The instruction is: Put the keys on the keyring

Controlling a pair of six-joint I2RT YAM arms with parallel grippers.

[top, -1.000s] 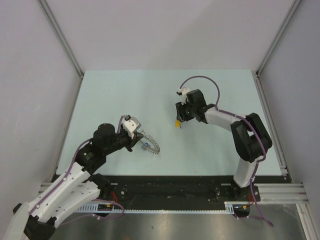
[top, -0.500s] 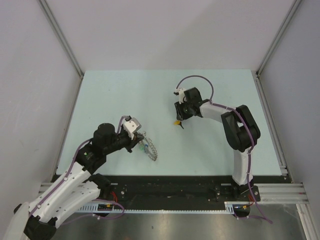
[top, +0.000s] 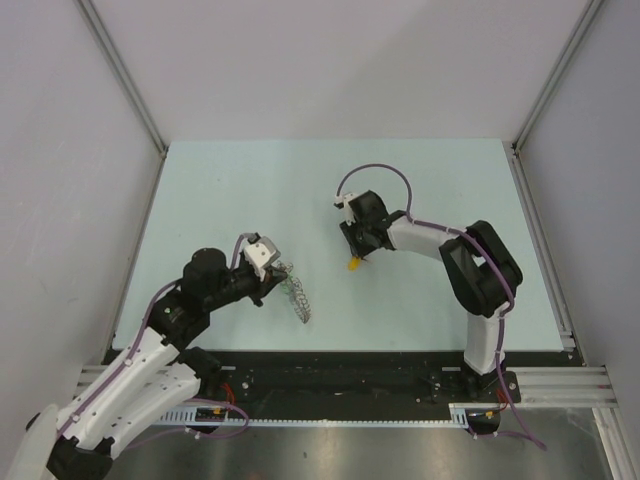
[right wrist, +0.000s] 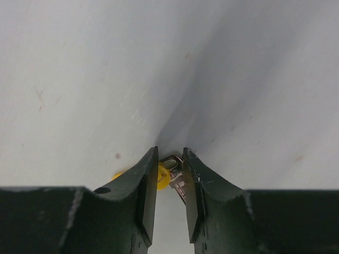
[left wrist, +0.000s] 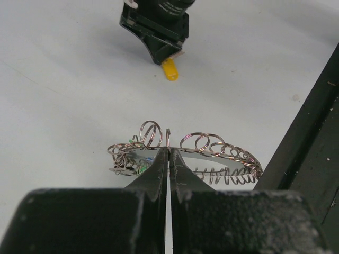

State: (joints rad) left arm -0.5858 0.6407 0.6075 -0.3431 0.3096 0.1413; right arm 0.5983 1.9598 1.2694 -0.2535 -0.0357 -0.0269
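Comparing the overhead view with one second ago, note that the right gripper (top: 357, 252) has moved down and nearer, closing part of the gap to the keyring (top: 300, 298). Its jaws are nearly closed on the yellow-headed key (right wrist: 163, 176), whose head and thin shaft sit between the fingers, just above the table (top: 220, 190).

The left gripper (left wrist: 169, 151) remains fully closed on one loop of the keyring, and the ring now hangs more steeply. A small green-headed piece (left wrist: 142, 169) shows among the left-hand loops.

Treat this as the approach phase. Key and ring are still apart, so threading has not begun. Next, line the key's hole up with an open loop end.
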